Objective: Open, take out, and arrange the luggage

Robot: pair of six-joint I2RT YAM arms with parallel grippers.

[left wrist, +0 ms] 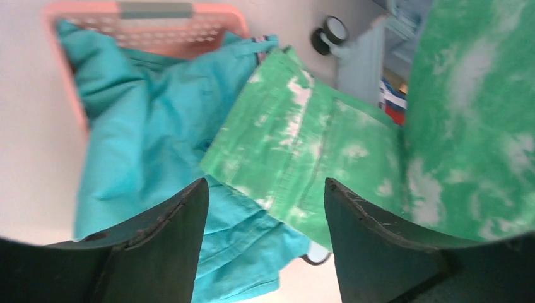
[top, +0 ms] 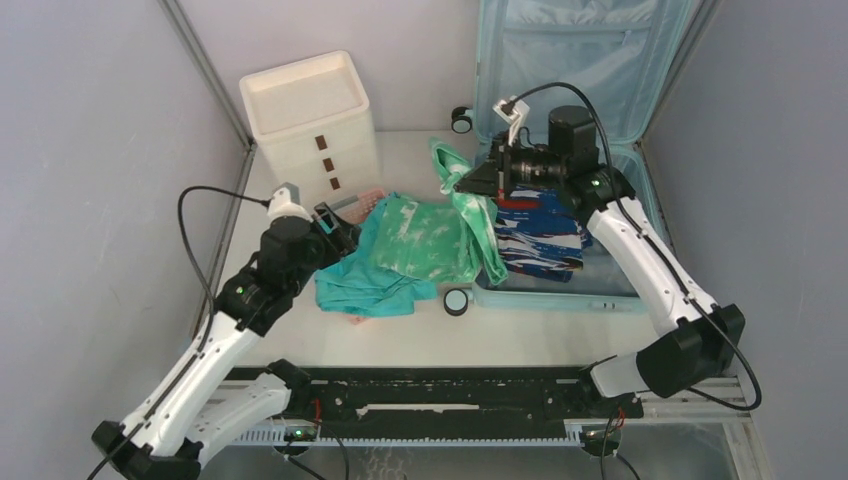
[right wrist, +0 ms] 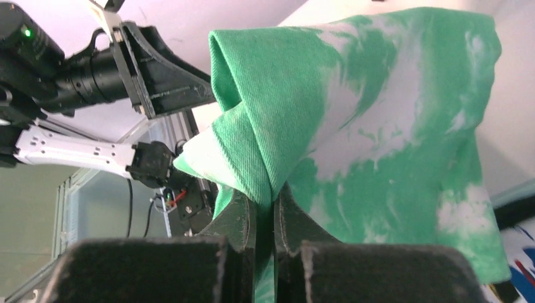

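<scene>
1. Pinched hard between the closed fingers of the right gripper (right wrist: 272, 208): one narrow fold of the green tie-dye garment (right wrist: 378, 126). Little cloth in the grip, so likely to slip free under any sideways tug.
2. Trailing from that pinch over the near-left rim of the luggage (top: 580, 50) and down onto the teal garment (top: 355, 285). Could snag on the rim, or drag the blue, white and red patterned cloth (top: 540, 235) out of the shell with it.
3. Left gripper (left wrist: 265, 189) spread wide, nothing between the fingers, hovering above the overlap of green on teal. Closing here could catch both layers at once and pull the teal piece off the pink basket (left wrist: 151, 19).
4. Luggage at the far right corner of the table, base lying flat, lid propped upright toward the back wall. Small wheels (top: 456, 301) at its left side, not under it, so less easily nudged sideways by a caught garment.
5. Crowding toward the table's left side: a white drawer box (top: 310, 120) at the far left corner, just behind the basket. Little room there for a swinging sleeve.
6. Materials:
   - Green garment: woven twill, visibly ribbed weave, blotchy white bleaching, limp and foldable.
   - Teal garment: smooth, matte, creased, probably thinner, though too blurred to say for sure.
   - Luggage: rigid pale blue shell, soft light blue lining inside the lid.
   - Basket: pink perforated plastic, rectangular, rounded corners.
   - Drawer box: white, blocky, dished top, dark handles.
</scene>
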